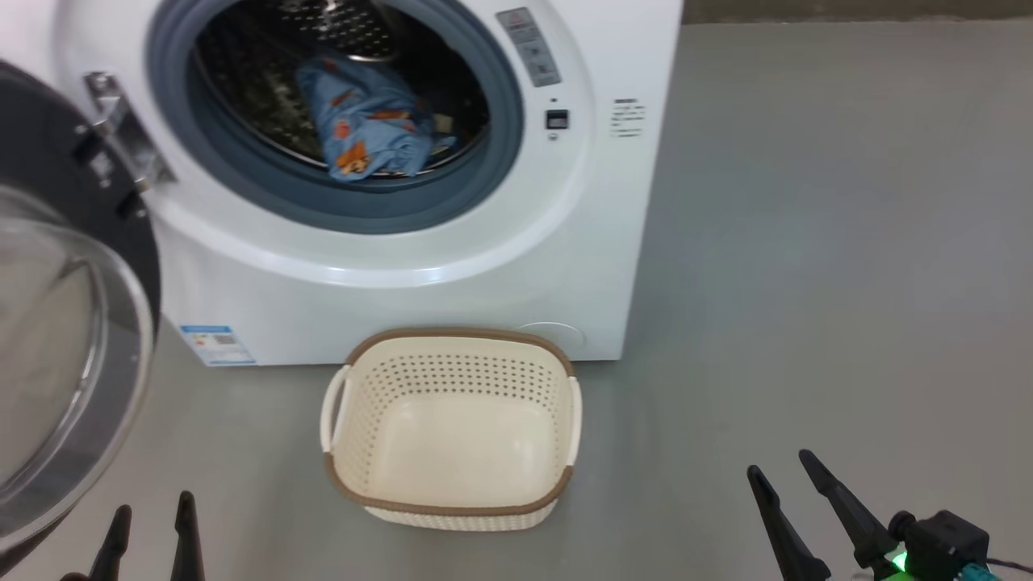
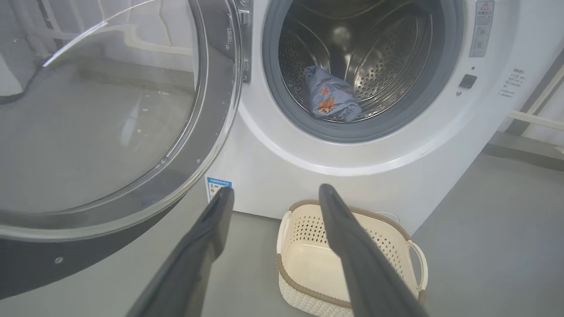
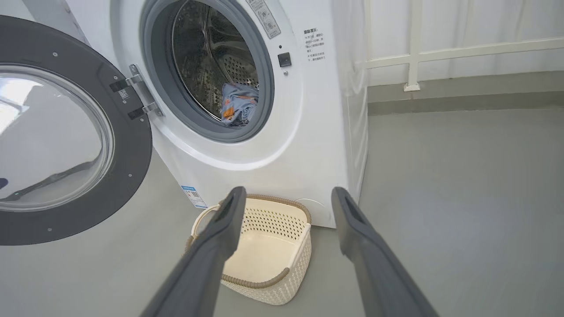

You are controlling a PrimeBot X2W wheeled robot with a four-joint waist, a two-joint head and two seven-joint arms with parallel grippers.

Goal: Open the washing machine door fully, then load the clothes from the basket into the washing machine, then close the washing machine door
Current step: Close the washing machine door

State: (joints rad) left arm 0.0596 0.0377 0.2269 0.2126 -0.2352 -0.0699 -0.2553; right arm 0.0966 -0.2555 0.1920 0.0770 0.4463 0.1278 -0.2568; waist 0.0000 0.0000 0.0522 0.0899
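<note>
Dark fingers of the left hand (image 1: 154, 502) and right hand (image 1: 779, 461) spread wide, both empty.

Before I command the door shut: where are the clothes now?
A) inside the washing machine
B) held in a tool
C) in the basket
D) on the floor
A: the clothes lie bunched inside the washing machine, behind its grey gasket, and the basket shows a bare bottom.

Left fingers (image 1: 187, 532) and right fingers (image 1: 839, 500) low at either side, each pair spread wide apart
</note>
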